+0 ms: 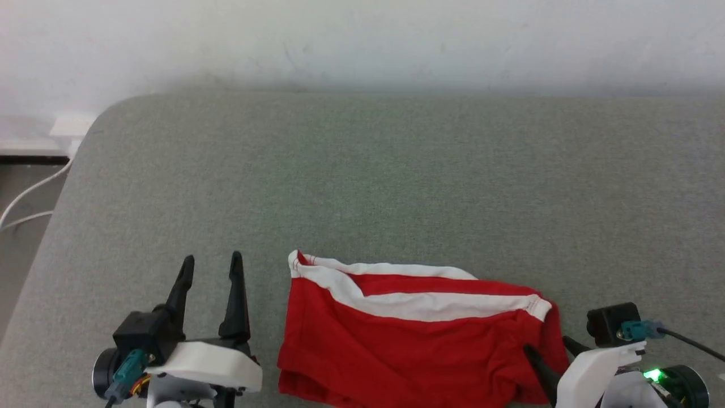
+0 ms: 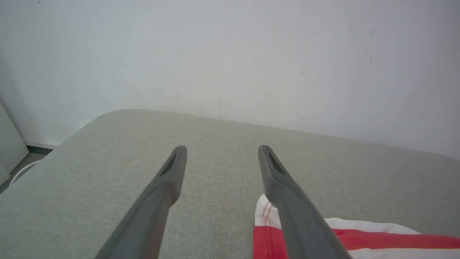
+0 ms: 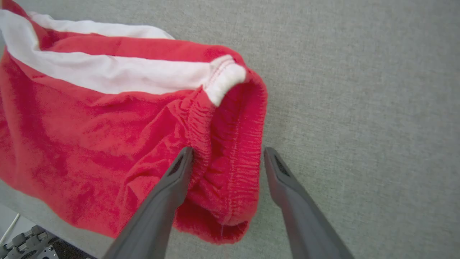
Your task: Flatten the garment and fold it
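The garment lies on the grey table at its near edge, a little toward the right side. It is bunched, not flat: the white band is folded across the top and the red cloth under it has wrinkles. In the right wrist view its lower part ends short of the near edge of the table.

The left gripper stands just beside the left end of the garment, over bare table. Its jaws are spread wide and hold nothing. The right gripper is at the right end of the garment. Its jaws are also spread, one on each side of the gathered elastic waist, and they do not pinch it yet.

I think the next step is to take only the right end, with the right gripper, and pull the garment to the right. The risks:
- The right jaws may close on both layers of the waist together, so the garment will not open.
- The cloth is thin, so it may slip out during the pull.
- A pull toward the near edge may drag the garment off the table.
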### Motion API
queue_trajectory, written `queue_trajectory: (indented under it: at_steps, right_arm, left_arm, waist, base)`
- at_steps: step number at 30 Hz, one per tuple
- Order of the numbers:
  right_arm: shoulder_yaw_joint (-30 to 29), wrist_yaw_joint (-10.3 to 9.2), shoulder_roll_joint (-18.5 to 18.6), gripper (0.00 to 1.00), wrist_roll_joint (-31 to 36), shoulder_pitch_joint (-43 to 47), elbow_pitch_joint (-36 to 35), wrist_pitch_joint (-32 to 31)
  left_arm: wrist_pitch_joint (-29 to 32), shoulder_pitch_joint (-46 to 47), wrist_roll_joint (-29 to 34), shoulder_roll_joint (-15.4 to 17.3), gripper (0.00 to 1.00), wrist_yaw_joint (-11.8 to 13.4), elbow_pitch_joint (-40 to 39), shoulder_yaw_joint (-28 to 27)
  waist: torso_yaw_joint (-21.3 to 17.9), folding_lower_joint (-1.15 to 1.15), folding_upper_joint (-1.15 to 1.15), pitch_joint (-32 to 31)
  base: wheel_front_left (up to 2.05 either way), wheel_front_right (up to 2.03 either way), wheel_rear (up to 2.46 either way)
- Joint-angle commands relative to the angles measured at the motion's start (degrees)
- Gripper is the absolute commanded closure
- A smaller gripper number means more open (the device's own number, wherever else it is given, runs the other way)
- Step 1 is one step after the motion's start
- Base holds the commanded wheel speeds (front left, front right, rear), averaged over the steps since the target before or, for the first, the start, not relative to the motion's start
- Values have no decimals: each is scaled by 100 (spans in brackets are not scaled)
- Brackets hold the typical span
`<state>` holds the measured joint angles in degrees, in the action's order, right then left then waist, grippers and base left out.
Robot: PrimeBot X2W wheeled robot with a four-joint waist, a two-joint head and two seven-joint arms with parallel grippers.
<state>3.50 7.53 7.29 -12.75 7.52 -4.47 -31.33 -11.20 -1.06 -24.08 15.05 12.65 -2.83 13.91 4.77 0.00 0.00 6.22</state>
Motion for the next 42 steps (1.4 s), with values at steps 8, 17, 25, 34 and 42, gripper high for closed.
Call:
queue_trajectory:
  at_steps: [8, 17, 25, 34, 42]
  right_arm:
    - [61, -4, 42, 0, -511, -470, 979, -75]
    - [372, -4, 102, 100, -1177, -556, 1596, -645]
    - [521, -4, 391, 100, -1487, -902, 1377, -568]
    - [-469, -4, 825, 100, -1472, -726, 971, -668]
    - [-858, -4, 368, 100, -2491, -476, 333, -1586]
  left_arm:
    - [-174, 331, 170, -101, 0, -50, -21, 120]
    - [-282, 373, 288, -106, 0, -70, -41, 164]
    - [-159, 237, 287, -4, 0, -10, 9, 163]
    - [-39, 108, 267, 50, 0, 27, -70, 216]
    - [2, 73, 259, 87, 0, 37, -124, 258]
  waist:
    - [251, 0, 0, 443]
    - [239, 0, 0, 383]
    - [94, 0, 0, 124]
    - [-19, 0, 0, -105]
    - [-105, 0, 0, -118]
  base:
    - [0, 0, 0]
    - [0, 0, 0]
    - [0, 0, 0]
    - [0, 0, 0]
    - [0, 0, 0]
